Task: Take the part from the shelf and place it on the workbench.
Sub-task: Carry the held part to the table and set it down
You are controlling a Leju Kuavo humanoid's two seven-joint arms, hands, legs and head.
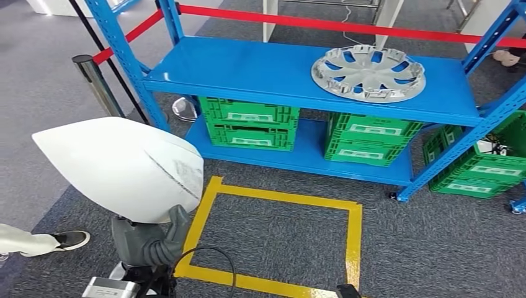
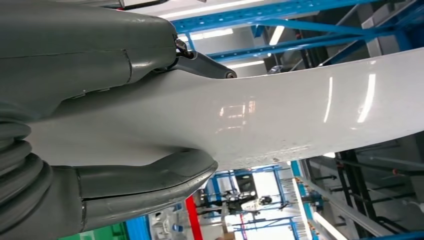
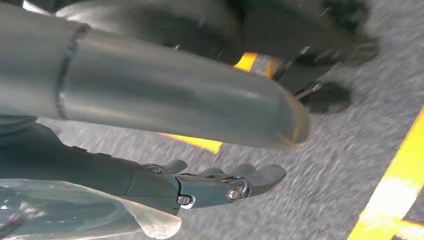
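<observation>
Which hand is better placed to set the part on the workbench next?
The left hand: it already holds the white shell-shaped part, thumb and fingers clamped across it. The right hand hangs over the carpet holding nothing. No workbench is visible yet.

I count one white part held in my left hand, one silver wheel cover on the upper deck of the single blue shelf, and six green crates visible in my head view: four under the shelf deck and two beyond its right upright. One red barrier belt, one metal post and one yellow tape rectangle complete the count; my right hand holds nothing, fingers extended.
</observation>
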